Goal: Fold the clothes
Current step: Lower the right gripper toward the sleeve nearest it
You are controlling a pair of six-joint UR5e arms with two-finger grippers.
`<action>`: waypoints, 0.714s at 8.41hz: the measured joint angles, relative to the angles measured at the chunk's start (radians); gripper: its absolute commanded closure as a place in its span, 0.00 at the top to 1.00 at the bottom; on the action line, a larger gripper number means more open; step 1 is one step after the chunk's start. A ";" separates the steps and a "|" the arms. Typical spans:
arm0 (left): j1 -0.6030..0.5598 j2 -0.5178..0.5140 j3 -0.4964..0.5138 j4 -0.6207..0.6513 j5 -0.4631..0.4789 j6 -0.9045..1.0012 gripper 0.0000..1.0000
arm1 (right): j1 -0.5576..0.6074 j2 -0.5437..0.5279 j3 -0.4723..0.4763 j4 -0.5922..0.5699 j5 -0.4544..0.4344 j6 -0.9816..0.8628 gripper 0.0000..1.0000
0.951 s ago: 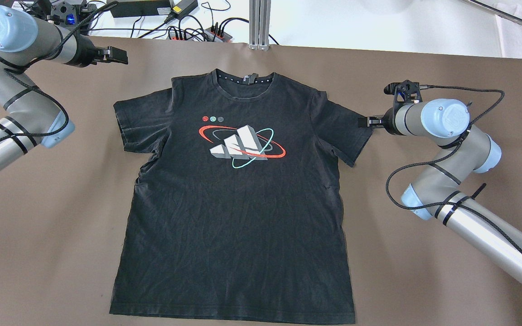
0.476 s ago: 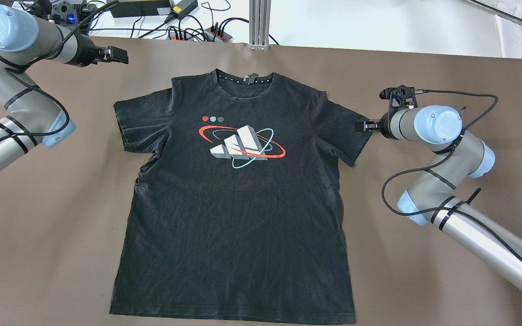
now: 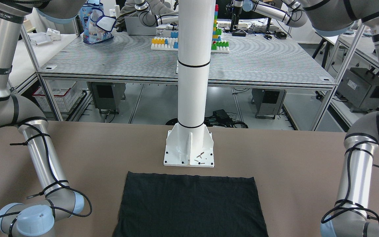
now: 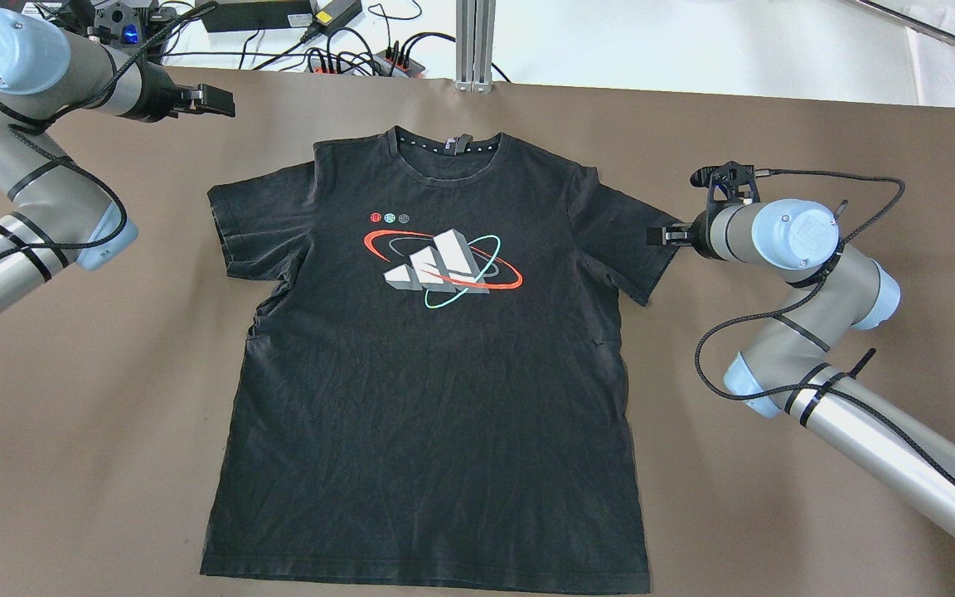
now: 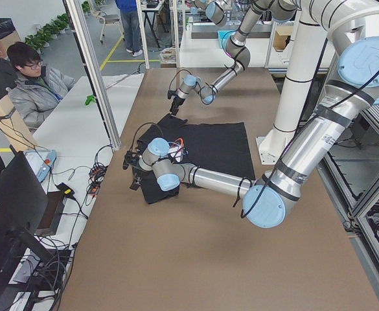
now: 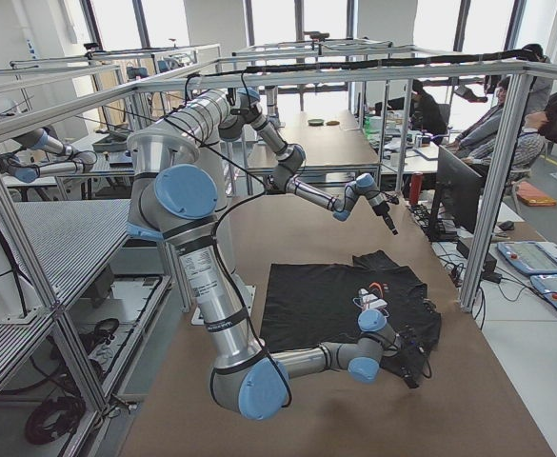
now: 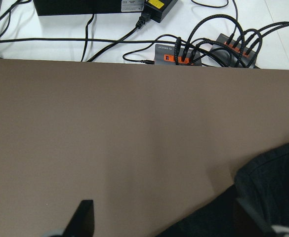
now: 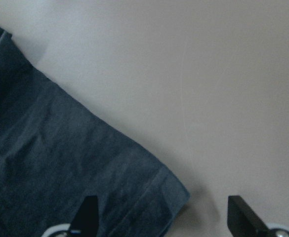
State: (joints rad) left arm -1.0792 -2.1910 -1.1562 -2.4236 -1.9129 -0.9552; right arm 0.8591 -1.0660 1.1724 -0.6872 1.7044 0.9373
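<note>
Black T-shirt point(image 4: 428, 373) lies flat and face up on the brown counter point(image 4: 113, 414), between the two pincers. The right pincer point(image 4: 656, 236) sits right at the edge of one sleeve point(image 4: 622, 240). Its two fingers point(image 8: 88, 215) are wide apart and hold nothing. The sleeve's hem corner point(image 8: 176, 195) pokes in between them, so one finger is over cloth and the other is over bare counter. I cannot tell if they touch the cloth. On that pincer's other side, away from the shirt, the counter is bare with lots of room. The left pincer point(image 4: 220, 101) is wide open too and holds nothing. It is well apart from the shirt, over bare counter near the far edge, where plugs and cables point(image 7: 184, 52) lie. The other sleeve point(image 4: 258, 220) lies off to one side of it, closer to the robot. The shirt's straight bottom hem point(image 3: 189, 177) lies just beside the white pillar's base plate point(image 3: 176, 158).
</note>
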 measured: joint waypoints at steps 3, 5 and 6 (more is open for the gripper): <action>0.000 0.002 0.000 -0.001 0.001 0.001 1.00 | 0.000 0.027 -0.035 -0.001 -0.009 0.000 0.56; 0.001 0.000 0.003 0.000 0.000 0.002 1.00 | 0.000 0.042 -0.054 -0.001 -0.013 0.001 0.18; 0.001 -0.001 0.004 0.000 0.000 0.003 1.00 | 0.000 0.045 -0.055 -0.001 -0.013 0.001 0.13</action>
State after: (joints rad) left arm -1.0785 -2.1922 -1.1519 -2.4238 -1.9128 -0.9520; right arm 0.8590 -1.0209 1.1169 -0.6878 1.6915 0.9384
